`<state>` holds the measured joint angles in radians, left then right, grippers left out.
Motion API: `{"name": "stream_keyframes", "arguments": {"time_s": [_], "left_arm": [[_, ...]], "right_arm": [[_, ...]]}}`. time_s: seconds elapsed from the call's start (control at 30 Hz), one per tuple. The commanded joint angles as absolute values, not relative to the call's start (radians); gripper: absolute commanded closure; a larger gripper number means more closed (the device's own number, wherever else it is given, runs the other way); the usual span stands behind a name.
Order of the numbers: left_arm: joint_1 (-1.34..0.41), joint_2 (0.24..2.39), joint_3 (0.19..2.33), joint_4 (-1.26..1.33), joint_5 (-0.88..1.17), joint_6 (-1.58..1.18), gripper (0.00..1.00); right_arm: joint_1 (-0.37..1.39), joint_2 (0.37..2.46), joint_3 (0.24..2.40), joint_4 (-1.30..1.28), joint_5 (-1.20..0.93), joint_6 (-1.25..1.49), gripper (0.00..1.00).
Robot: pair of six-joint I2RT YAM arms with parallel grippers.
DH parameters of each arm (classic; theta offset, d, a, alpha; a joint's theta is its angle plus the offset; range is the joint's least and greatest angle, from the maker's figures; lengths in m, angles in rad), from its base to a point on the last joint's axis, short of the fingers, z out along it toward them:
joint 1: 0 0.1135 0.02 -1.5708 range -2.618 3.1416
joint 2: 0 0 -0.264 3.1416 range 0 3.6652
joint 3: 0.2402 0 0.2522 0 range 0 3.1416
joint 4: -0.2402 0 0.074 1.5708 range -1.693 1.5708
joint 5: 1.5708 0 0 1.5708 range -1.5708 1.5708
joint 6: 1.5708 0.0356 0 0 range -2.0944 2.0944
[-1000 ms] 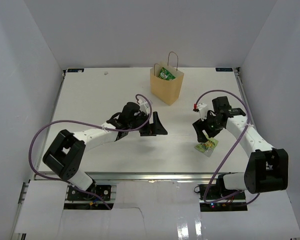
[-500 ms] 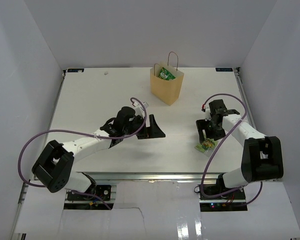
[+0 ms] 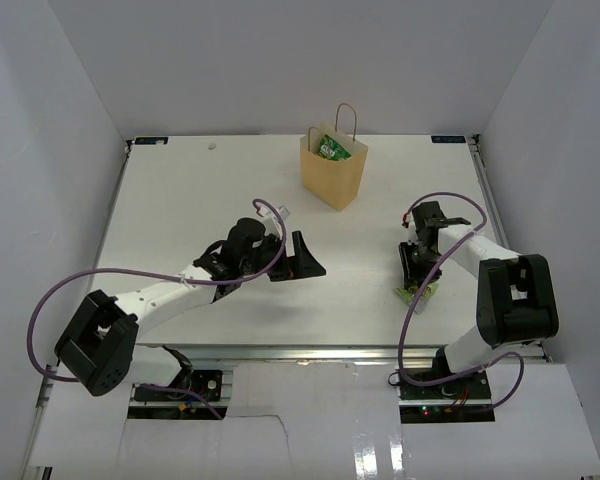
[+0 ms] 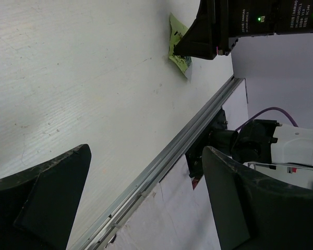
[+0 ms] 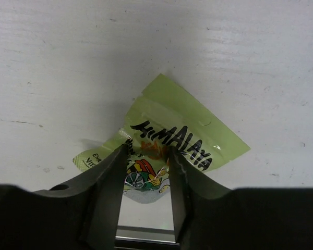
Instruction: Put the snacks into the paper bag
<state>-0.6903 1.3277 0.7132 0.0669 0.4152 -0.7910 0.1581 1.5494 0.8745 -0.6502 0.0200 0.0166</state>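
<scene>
Progress: one green packet (image 3: 332,149) shows in the mouth of the paper bag (image 3: 335,185), which stands upright near the middle of the far edge; anything deeper inside is hidden; one lime packet (image 5: 169,140) lies flat by the near edge toward the right corner, not yet bagged. My right gripper (image 5: 146,166) straddles it, jaws narrowed; whether they pinch it I cannot tell; my left gripper (image 4: 146,156) is spread wide and empty over the middle of the table (image 3: 180,200).

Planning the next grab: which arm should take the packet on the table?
Right. The right gripper is poised over the packet, jaws slightly apart; the left gripper hangs open and empty at mid-table.
</scene>
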Motion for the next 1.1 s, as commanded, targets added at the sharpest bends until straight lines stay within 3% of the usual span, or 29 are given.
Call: {"name": "stream_keyframes", "arguments": {"time_s": [0.0, 0.13, 0.23, 0.43, 0.6, 0.73, 1.07], "left_arm": [[-0.695, 1.282, 0.712, 0.061, 0.391, -0.792, 0.02], [-0.695, 1.281, 0.716, 0.054, 0.390, -0.785, 0.02], [-0.695, 1.272, 0.718, 0.045, 0.382, -0.781, 0.02], [-0.695, 1.236, 0.716, 0.015, 0.356, -0.762, 0.02], [-0.695, 1.177, 0.722, -0.038, 0.301, -0.733, 0.02], [-0.695, 1.123, 0.724, -0.072, 0.246, -0.721, 0.02], [-0.695, 0.994, 0.695, -0.149, 0.146, -0.727, 0.02]], "right_arm": [[0.158, 1.586, 0.874, -0.637, 0.052, 0.005, 0.63], [0.158, 1.600, 0.893, -0.637, 0.043, -0.015, 0.85], [0.156, 1.594, 0.914, -0.632, 0.015, -0.041, 0.92], [0.156, 1.503, 0.998, -0.615, -0.229, -0.173, 0.92], [0.156, 1.422, 1.201, -0.582, -0.583, -0.434, 0.92], [0.156, 1.423, 1.362, -0.462, -0.744, -0.540, 0.92], [0.186, 1.883, 2.004, -0.190, -0.845, -0.240, 0.92]]}}
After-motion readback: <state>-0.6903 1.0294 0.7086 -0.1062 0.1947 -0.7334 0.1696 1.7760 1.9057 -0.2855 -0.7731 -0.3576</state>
